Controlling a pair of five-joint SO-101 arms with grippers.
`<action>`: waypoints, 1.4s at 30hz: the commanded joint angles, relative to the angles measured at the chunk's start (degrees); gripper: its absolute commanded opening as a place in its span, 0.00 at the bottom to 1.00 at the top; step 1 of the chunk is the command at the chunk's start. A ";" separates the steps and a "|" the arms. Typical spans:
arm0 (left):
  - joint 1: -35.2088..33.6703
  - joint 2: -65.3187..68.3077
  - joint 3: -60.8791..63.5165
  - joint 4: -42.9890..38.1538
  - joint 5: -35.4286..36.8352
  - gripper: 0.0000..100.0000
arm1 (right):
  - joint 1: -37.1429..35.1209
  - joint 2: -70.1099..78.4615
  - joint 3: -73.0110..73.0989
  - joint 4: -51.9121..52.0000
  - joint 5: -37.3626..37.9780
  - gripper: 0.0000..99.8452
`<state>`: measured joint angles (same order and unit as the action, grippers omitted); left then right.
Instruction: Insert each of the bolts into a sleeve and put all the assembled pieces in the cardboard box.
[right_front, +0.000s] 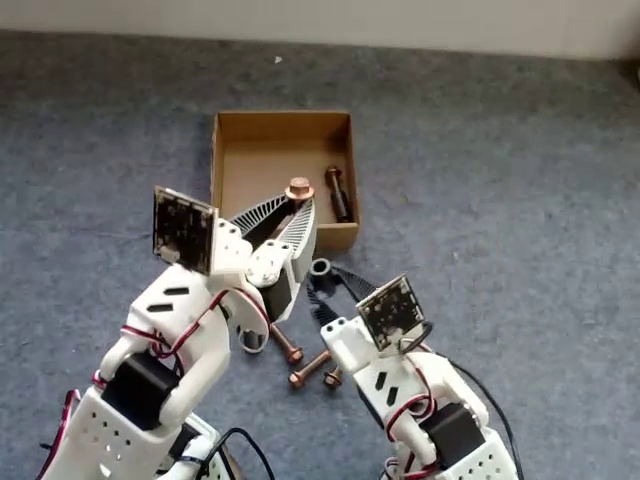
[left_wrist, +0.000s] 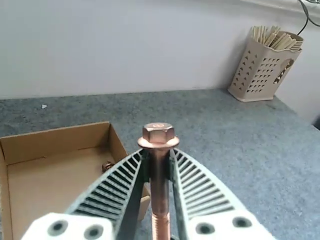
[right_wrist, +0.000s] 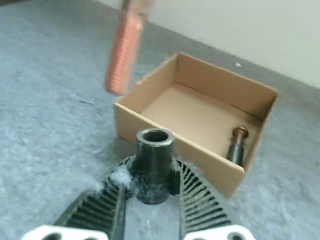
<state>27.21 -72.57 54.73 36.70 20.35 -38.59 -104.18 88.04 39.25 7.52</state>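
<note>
- Toward the worktop's far edge the cardboard box is set, with one assembled piece laid inside.
- A bolt is clamped under its head by the left gripper, above the box's near side.
- A sleeve, bore up, is held by the right gripper just before the box.
- Both parts are judged rigid, smooth and slippery; grips on the plain shank are advised.

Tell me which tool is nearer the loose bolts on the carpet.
Right. The right tool, holding a sleeve, sits just beyond the loose bolts. The left tool is farther off, raised over the front wall of the box with a bolt.
</note>
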 joint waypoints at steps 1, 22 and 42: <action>0.57 -5.32 3.91 -5.10 0.79 0.01 | -2.24 -1.01 -1.01 -4.35 0.53 0.01; 0.40 -20.62 14.81 -5.71 0.44 0.01 | -7.16 -1.01 -1.01 -6.99 0.62 0.01; 0.92 -20.70 17.10 -3.34 -2.37 0.01 | -1.45 -1.01 -1.01 -6.90 0.26 0.01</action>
<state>27.56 -92.62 72.22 32.66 19.03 -42.90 -104.18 88.13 33.98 7.78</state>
